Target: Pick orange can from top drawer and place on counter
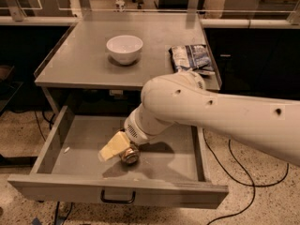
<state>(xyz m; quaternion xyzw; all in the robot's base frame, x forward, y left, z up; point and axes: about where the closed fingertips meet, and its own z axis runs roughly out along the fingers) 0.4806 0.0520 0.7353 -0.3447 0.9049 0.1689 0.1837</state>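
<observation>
Reaching down into the top drawer, my end effector is low over the drawer floor and right up against the orange can, whose silver end faces the camera. My gripper's still open, so I haven't got it clamped; honestly can't tell from this angle if I'm touching it, since my own arm blocks a lot. Progress-wise: drawer's open and I'm at the can, but it's not out yet. Left to do: lift it and set it on the desk, probably somewhere near the white bowl and snack bag.
</observation>
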